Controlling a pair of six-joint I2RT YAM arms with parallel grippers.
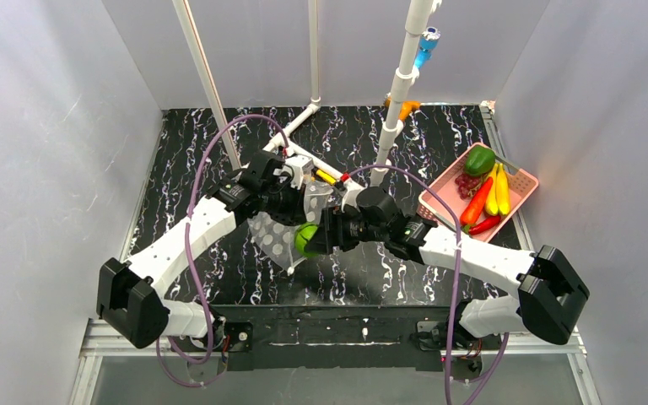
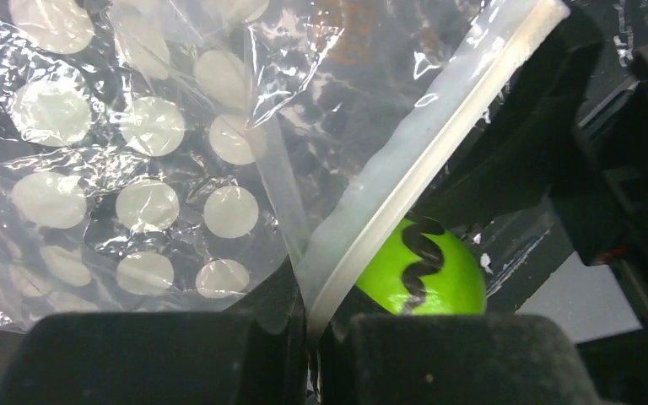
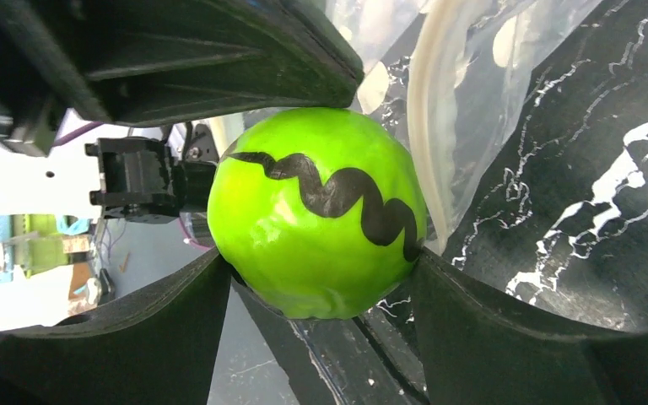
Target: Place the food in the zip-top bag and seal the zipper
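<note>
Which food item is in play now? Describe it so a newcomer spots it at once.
Find the dotted clear bag at the middle of the black marbled table. Beside it, the right pincer clamps a bright green ball with a black wavy line, unlike the green pepper in the pink basket.

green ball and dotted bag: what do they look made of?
Green ball: probably hard plastic, glossy; smooth skin with soft highlights, black squiggle painted on. Dotted bag: thin clear plastic film; shiny crinkles, white printed dots. Strip at its mouth: thicker, milky plastic, apparently.

Glossy plastic ball (image 3: 316, 215), crinkly clear bag (image 2: 135, 126)
</note>
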